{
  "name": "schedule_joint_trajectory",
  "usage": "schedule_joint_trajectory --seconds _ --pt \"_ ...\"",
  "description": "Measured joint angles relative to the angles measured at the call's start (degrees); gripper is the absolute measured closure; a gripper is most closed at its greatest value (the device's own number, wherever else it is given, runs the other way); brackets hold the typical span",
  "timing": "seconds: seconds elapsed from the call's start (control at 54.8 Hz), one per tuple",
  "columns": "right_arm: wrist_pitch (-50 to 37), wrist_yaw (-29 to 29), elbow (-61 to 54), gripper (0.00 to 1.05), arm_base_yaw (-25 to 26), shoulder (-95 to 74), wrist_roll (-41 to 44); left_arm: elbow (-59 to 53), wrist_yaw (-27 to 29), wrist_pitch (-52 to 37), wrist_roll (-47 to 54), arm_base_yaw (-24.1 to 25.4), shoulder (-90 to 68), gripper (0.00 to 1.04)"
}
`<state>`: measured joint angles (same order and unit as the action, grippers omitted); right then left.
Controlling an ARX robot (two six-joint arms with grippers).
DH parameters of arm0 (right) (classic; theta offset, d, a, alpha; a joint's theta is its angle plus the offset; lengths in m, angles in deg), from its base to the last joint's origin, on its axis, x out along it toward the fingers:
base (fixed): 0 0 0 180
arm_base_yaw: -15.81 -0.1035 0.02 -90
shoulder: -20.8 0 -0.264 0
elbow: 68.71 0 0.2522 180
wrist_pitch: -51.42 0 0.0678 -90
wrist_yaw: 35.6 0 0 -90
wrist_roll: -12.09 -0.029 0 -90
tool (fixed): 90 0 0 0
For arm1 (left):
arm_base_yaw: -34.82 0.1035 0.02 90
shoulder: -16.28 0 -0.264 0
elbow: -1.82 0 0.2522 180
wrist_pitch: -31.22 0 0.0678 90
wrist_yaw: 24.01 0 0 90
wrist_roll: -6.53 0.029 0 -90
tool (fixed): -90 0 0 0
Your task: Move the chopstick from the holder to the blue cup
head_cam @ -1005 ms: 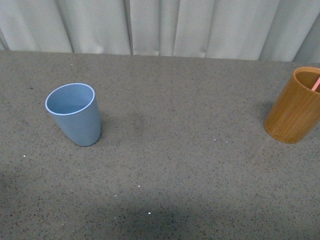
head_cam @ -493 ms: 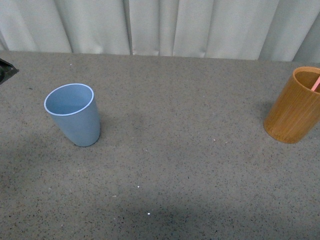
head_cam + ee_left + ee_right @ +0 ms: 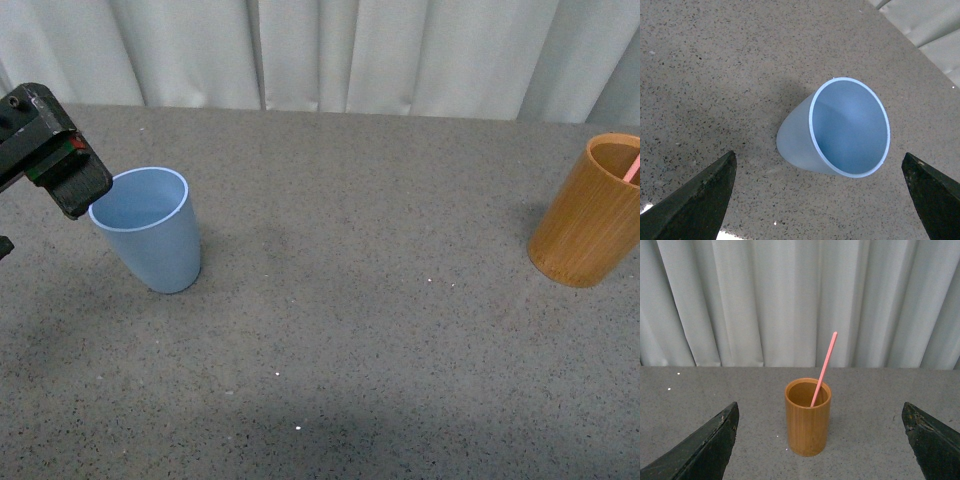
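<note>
The blue cup (image 3: 150, 235) stands upright on the left of the table and is empty inside (image 3: 850, 127). My left gripper (image 3: 818, 156) is open and hovers above it, with the cup between the fingertips. One of its fingers (image 3: 72, 185) shows in the front view beside the cup's left rim. The orange-brown holder (image 3: 590, 215) stands at the far right with one salmon-pink chopstick (image 3: 632, 167) leaning in it. My right gripper (image 3: 820, 406) is open, higher than the holder (image 3: 808, 425) and some way off; the chopstick (image 3: 823, 369) sticks up out of it. The right gripper is out of the front view.
The table (image 3: 350, 330) is grey and speckled. A pale pleated curtain (image 3: 330, 50) hangs along its far edge, close behind the holder. The holder sits near the right edge of the front view.
My left arm has come into the front view from the left and now sits beside the blue cup's rim. The cup, holder and chopstick have not moved.
</note>
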<state>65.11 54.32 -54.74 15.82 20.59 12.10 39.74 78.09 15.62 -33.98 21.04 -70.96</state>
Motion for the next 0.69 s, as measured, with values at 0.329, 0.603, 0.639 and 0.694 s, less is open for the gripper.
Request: schedule_joint_trajectory --seconds 0.329,0.603,0.639,0.694 --pt "0.0 0.0 0.0 0.1 0.0 0.0 0.0 1.53 1.88 -0.68 1.03 -0.61 -5.2 0.07" --pt "0.0 0.0 0.0 0.1 0.0 0.0 0.0 1.95 2.78 -1.29 1.01 -0.63 -7.21 0.07" --pt "0.0 0.0 0.0 0.1 0.0 0.0 0.0 2.05 2.78 -1.29 1.01 -0.63 -7.56 0.07" --pt "0.0 0.0 0.0 0.1 0.0 0.0 0.0 2.23 2.78 -1.29 0.98 -0.57 -7.98 0.07"
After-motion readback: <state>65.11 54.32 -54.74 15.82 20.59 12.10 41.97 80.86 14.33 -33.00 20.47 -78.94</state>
